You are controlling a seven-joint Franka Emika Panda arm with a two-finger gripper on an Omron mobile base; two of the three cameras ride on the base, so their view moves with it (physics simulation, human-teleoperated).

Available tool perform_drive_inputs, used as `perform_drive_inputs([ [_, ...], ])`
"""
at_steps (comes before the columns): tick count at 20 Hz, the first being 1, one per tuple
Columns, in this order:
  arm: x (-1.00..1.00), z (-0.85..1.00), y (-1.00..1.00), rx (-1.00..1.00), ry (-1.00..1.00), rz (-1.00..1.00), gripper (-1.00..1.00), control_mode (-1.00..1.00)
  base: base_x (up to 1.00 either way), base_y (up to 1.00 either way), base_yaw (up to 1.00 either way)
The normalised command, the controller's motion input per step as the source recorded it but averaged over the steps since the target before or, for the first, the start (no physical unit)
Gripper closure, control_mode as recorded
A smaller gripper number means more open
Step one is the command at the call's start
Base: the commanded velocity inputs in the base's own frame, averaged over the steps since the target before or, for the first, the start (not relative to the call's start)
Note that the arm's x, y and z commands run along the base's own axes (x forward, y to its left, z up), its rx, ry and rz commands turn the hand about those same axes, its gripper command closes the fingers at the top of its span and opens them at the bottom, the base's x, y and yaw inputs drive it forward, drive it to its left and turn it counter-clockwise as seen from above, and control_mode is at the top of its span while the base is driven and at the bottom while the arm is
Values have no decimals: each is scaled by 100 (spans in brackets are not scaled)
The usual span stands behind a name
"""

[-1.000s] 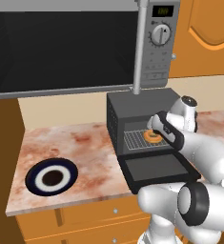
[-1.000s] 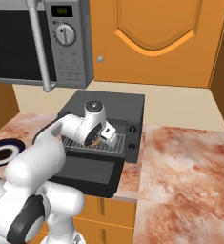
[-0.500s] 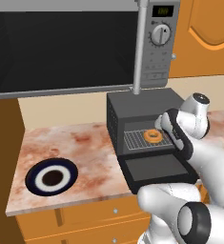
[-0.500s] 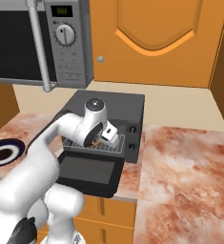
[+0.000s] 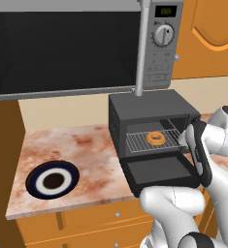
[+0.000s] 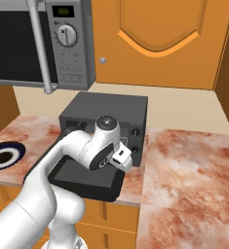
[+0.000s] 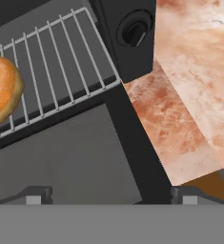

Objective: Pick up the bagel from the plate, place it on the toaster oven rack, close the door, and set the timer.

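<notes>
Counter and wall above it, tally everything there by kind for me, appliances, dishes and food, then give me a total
Appliances: 2, the toaster oven and the microwave
Dishes: 1, the plate
Food: 1, the bagel on the rack
Total: 4

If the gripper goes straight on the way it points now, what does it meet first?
Probably the open door of the toaster oven: the open gripper looks down on its inner panel, beside the rack holding the bagel.

Door (image 5: 161, 170) down (flat) — rack (image 5: 154, 140) reachable
</notes>
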Motion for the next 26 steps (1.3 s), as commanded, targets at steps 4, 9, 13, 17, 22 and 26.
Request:
perform_drive_inputs([
  [4,15,-20,-3,3,13,0,-100,-100,0,0,0],
  [9,40,-24,0,4,9,0,-100,-100,0,0,0],
  [13,34,-24,0,5,5,0,-100,-100,0,0,0],
  [17,31,-22,0,5,4,0,-100,-100,0,0,0],
  [22,34,-20,0,5,1,0,-100,-100,0,0,0],
  [26,36,-17,0,5,0,0,-100,-100,0,0,0],
])
